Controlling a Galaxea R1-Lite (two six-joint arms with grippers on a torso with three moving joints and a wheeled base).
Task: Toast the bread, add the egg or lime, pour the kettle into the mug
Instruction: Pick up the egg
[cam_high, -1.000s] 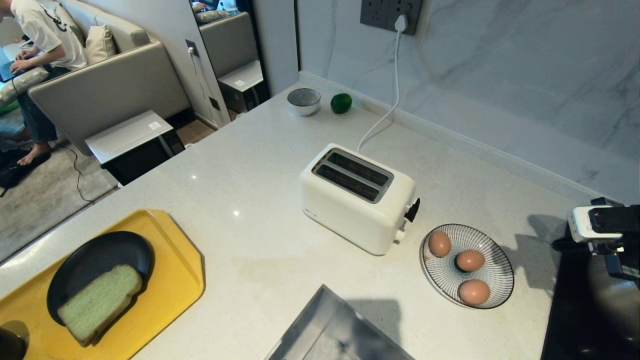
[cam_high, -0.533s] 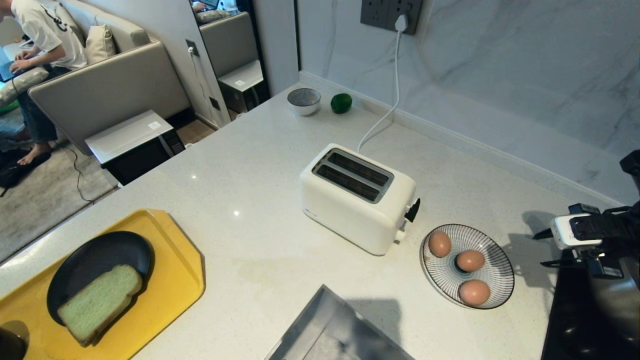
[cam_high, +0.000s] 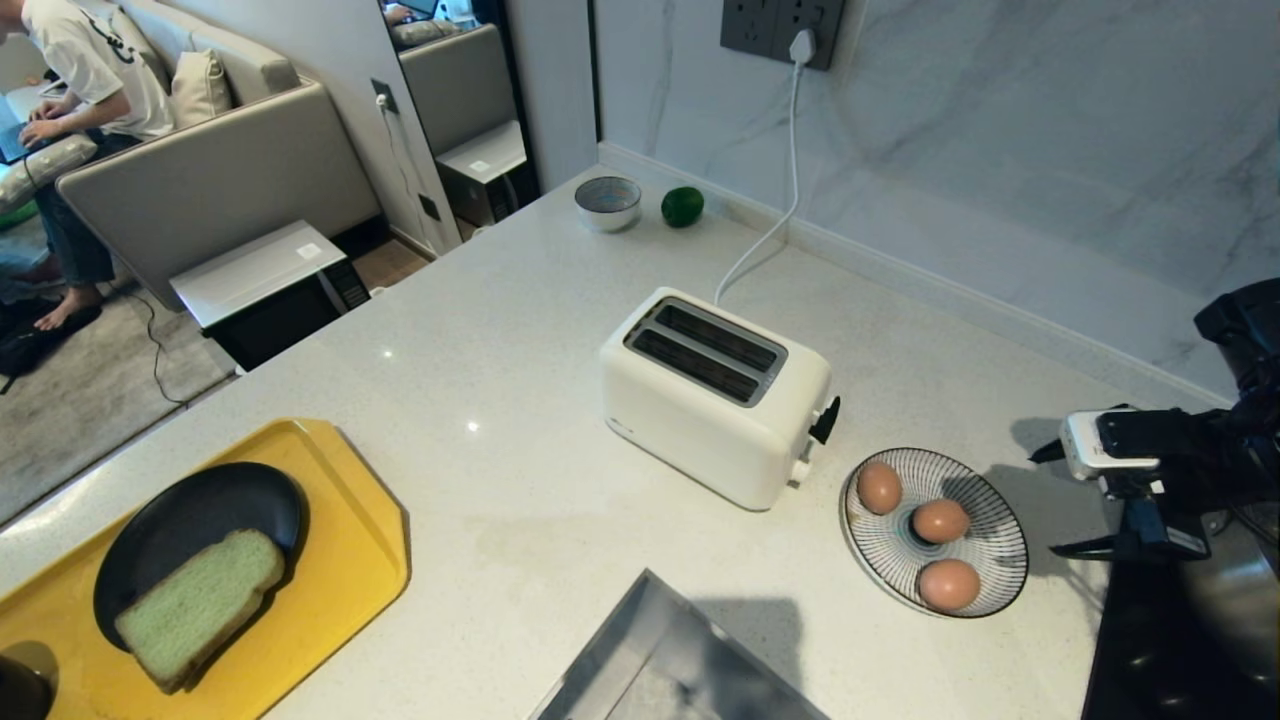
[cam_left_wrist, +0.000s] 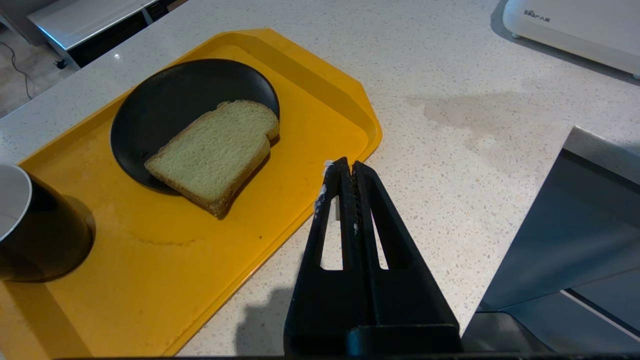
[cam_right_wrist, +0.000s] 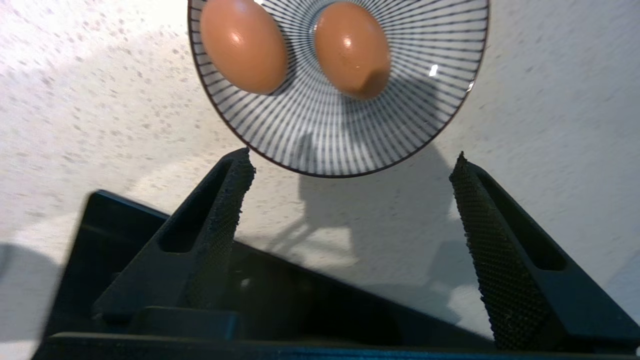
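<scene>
The pale green bread (cam_high: 200, 607) (cam_left_wrist: 215, 152) lies on a black plate (cam_high: 190, 510) on the yellow tray (cam_high: 330, 560). Beside it on the tray stands the mug (cam_left_wrist: 30, 225) (cam_high: 18, 688), black outside and white inside. The lime (cam_high: 682, 206) rests at the counter's far edge. Three brown eggs (cam_high: 940, 521) (cam_right_wrist: 243, 45) sit in a striped dish (cam_high: 990, 545) (cam_right_wrist: 340, 135) right of the white toaster (cam_high: 715, 395). My right gripper (cam_high: 1050, 500) (cam_right_wrist: 352, 157) hangs open and empty just right of the dish. My left gripper (cam_left_wrist: 347, 167) is shut and empty, over the counter by the tray's edge. The kettle is out of view.
A small grey bowl (cam_high: 607, 200) stands left of the lime. The toaster's cord (cam_high: 770, 230) runs to a wall socket. A black hob (cam_high: 1150, 640) with a steel pot (cam_high: 1230, 590) lies under my right arm. A metal sink edge (cam_high: 650, 650) is in front. A person sits on the sofa, far left.
My right gripper has opened wide and moved left, off the hob toward the egg dish. The left arm and all objects on the counter have stayed put.
</scene>
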